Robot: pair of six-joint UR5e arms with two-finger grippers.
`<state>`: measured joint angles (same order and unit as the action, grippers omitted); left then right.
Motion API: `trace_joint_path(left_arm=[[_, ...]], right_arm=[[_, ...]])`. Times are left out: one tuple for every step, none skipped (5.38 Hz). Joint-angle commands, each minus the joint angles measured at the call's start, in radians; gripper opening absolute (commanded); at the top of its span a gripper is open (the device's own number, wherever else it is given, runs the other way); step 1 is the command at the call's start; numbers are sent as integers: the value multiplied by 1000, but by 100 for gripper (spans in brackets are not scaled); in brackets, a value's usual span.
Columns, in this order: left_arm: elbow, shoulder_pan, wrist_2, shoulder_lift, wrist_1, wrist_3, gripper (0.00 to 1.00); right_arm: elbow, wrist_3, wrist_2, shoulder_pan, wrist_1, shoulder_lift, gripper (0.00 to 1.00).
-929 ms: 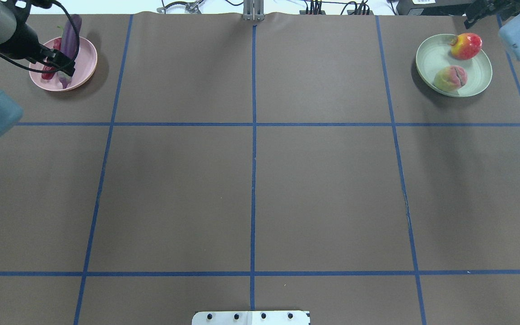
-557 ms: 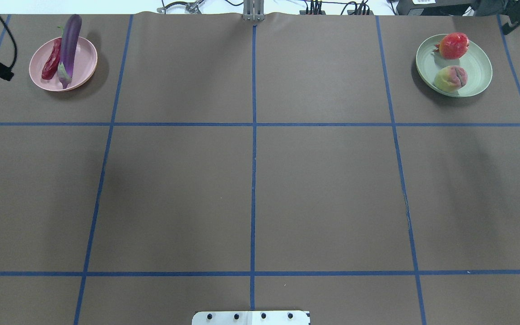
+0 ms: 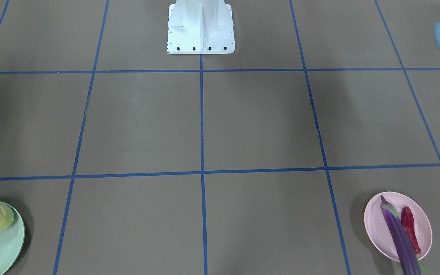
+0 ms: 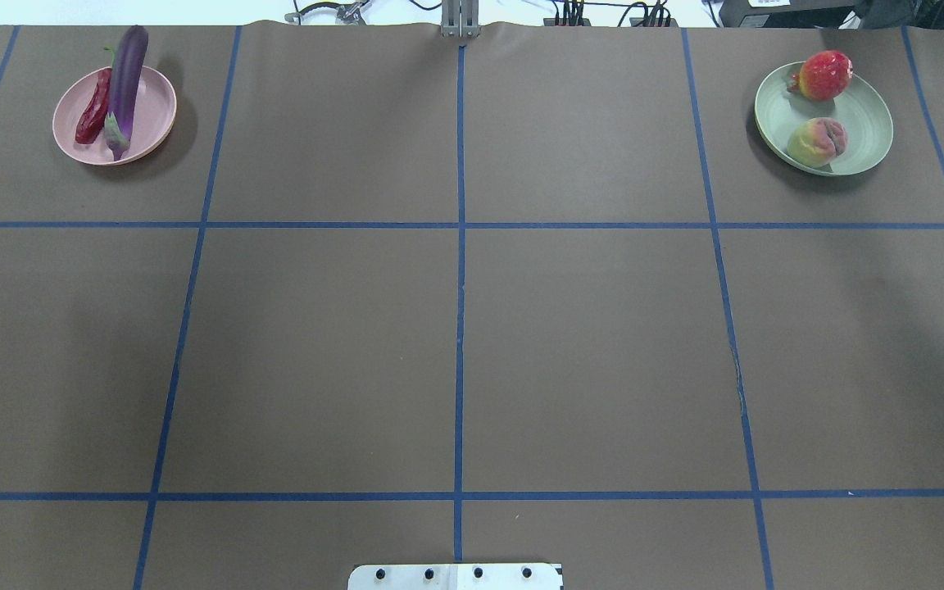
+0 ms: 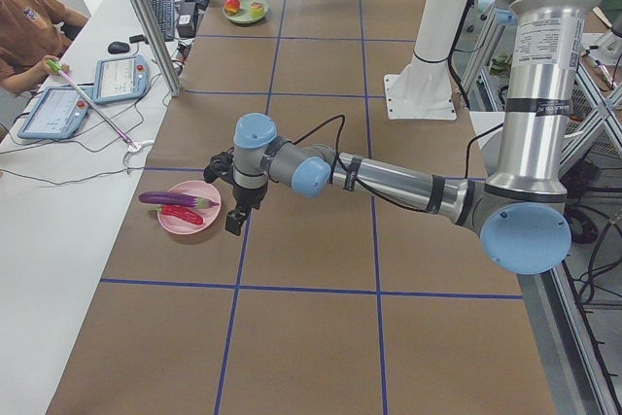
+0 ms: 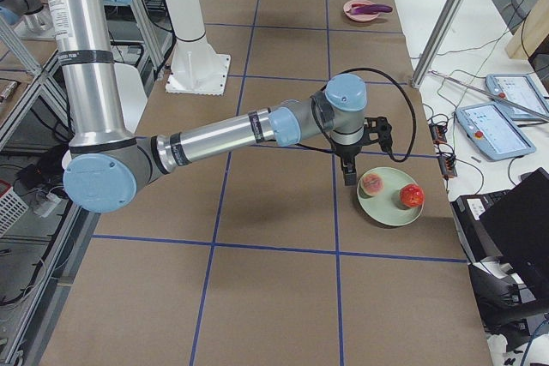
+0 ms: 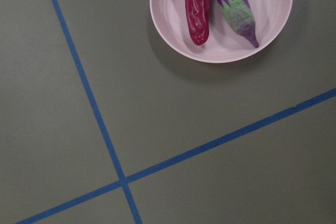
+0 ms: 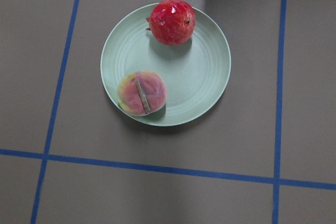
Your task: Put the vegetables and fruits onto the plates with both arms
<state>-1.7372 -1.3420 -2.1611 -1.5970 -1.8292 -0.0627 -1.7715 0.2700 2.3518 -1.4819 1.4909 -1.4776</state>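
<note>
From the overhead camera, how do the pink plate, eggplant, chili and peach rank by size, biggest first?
1. pink plate
2. eggplant, about as long as the plate is wide, but slim
3. chili and peach: no clear order; the chili is longer, the peach fuller

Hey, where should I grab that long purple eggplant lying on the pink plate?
Come straight down and pinch the long glossy purple eggplant across its slim body, near the end overhanging the far rim of the round pale pink plate; there the wrinkled red chili pepper lying alongside likely leaves finger room.
</note>
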Motion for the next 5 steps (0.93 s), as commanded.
trace_joint_path(left_arm=[[1,-6,16,81,-45,-8,100],[7,-3,106,112,-41,-9,100],[5,-22,80,126,-4,-8,100],[-2,-134,-127,121,90,6,100],[-7,-188,-178,115,179,99,100]], right_arm=[[-5,-3,-5,-1,-8,-55,100],[1,-3,1,-1,-8,-73,100],[7,-6,26,-3,-8,-99,100],[9,-8,46,-3,-4,-121,100],[11,-8,59,-12,5,-124,100]])
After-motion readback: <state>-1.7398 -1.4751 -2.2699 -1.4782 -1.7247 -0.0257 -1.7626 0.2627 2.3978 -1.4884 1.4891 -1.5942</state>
